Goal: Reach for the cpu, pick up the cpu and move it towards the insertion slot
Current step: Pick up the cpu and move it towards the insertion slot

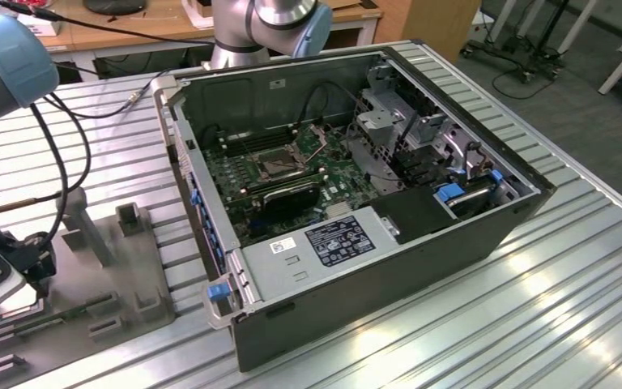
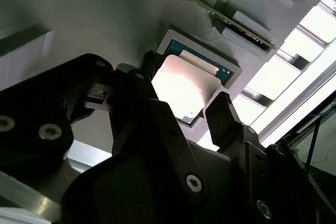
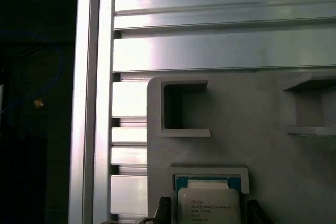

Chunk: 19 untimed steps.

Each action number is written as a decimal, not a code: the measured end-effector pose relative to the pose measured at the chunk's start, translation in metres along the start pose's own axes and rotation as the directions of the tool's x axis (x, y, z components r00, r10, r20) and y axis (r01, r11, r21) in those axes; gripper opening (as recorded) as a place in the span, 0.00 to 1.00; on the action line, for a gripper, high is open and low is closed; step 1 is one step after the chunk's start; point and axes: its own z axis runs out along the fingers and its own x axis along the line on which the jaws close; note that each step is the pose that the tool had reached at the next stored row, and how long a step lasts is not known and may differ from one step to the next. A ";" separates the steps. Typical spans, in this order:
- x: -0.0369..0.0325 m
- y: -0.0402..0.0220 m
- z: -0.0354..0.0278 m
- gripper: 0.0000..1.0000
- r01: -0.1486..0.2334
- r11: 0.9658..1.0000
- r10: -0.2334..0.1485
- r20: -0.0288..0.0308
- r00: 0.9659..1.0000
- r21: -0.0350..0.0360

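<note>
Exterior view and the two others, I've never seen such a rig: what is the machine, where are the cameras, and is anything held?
The machine is a robot arm at a slatted metal table. The exterior view comes from a camera off the arm; both wrist views come from cameras riding near its wrist. On the table stand an open computer case, with the slot on its green board, and a grey tray. The cpu lies in a pocket of that tray. The gripper hangs open over it, a finger at each side, holding nothing.
</note>
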 end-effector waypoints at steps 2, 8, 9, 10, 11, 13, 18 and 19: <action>0.0000 0.0001 0.0004 0.66 0.001 1.000 -0.001 0.000 1.000 0.000; 0.0001 0.0004 0.0020 0.66 0.002 1.000 -0.002 0.000 1.000 0.000; 0.0001 0.0004 0.0020 0.66 0.002 1.000 -0.002 0.000 1.000 0.000; 0.0001 0.0004 0.0020 0.64 0.002 1.000 -0.002 0.000 1.000 0.000; 0.0001 0.0004 0.0021 0.64 0.002 1.000 -0.002 0.000 1.000 -0.001; 0.0001 0.0004 0.0021 0.58 0.002 1.000 -0.002 0.000 1.000 -0.001; 0.0001 0.0004 0.0021 0.55 0.002 1.000 -0.002 0.000 1.000 -0.001; 0.0001 0.0004 0.0021 0.55 0.002 1.000 -0.002 0.000 1.000 -0.001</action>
